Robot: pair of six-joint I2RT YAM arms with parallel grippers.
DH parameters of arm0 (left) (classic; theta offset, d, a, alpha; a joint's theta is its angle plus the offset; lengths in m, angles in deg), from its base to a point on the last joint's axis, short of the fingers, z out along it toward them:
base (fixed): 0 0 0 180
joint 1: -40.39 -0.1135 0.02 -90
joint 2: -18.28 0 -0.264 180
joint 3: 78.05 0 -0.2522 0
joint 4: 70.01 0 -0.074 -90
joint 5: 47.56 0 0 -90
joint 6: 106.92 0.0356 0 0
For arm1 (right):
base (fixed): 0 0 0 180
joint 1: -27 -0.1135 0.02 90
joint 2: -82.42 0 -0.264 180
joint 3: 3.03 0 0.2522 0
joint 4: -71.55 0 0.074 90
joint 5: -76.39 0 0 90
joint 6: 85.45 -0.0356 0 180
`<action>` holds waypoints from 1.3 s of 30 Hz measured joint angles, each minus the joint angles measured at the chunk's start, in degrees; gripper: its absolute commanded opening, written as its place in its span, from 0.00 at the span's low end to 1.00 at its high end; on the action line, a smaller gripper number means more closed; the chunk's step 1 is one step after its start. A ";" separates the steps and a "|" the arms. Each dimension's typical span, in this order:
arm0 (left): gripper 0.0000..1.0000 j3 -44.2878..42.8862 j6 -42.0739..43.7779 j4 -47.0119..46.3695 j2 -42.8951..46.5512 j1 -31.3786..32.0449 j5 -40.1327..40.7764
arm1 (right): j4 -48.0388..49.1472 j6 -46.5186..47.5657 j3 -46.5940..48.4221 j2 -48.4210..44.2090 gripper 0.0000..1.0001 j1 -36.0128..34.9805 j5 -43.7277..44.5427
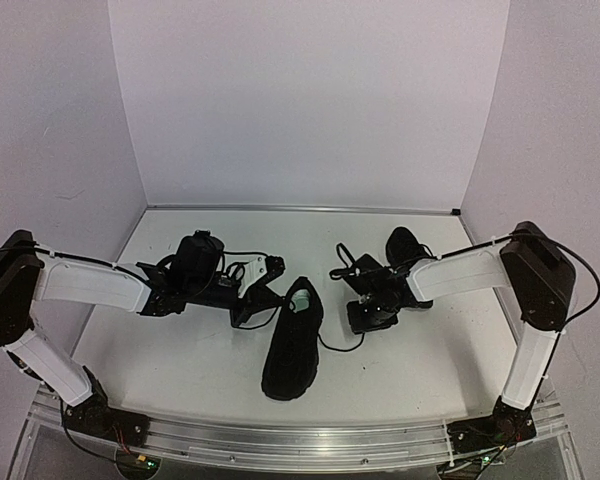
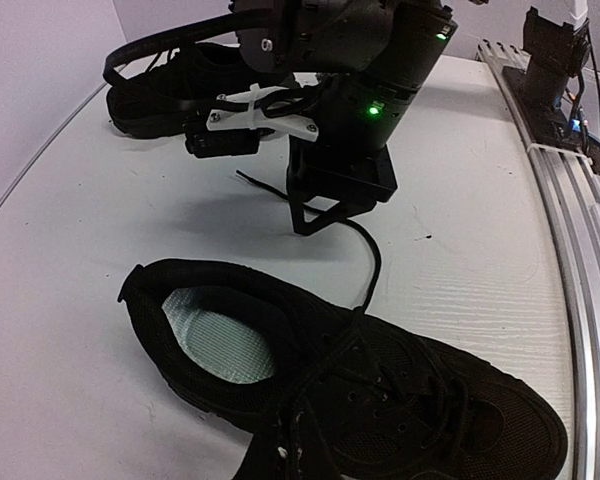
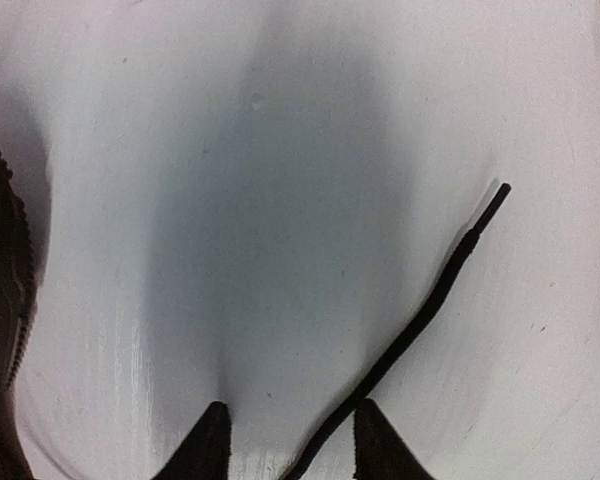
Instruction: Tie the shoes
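No legible txt, labels, brands or nos. anywhere.

Left arm (image 1: pixel 90 285): elbow raised at the far left, forearm reaching inward and level, left claw (image 1: pixel 252 302) closed tight, angled down. Right arm (image 1: pixel 460 272): mirrored pose, elbow high at the right, forearm sloping inward, wrist bent so the right claw (image 1: pixel 365 320) points down at the tabletop (image 1: pixel 180 360). Its fingertips (image 3: pixel 208 445) stand apart, clear gap between.
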 measured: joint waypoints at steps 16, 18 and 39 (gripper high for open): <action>0.00 0.00 1.16 -0.04 0.00 0.00 0.39 | -5.99 -0.16 -0.04 -2.80 0.00 -0.79 3.05; 0.00 0.06 1.32 -0.19 0.00 0.00 0.39 | -7.57 0.75 1.37 -4.62 0.00 -0.65 3.41; 0.00 4.47 5.64 -5.78 2.70 1.38 2.31 | 5.99 5.61 48.58 10.13 0.00 -3.22 -24.73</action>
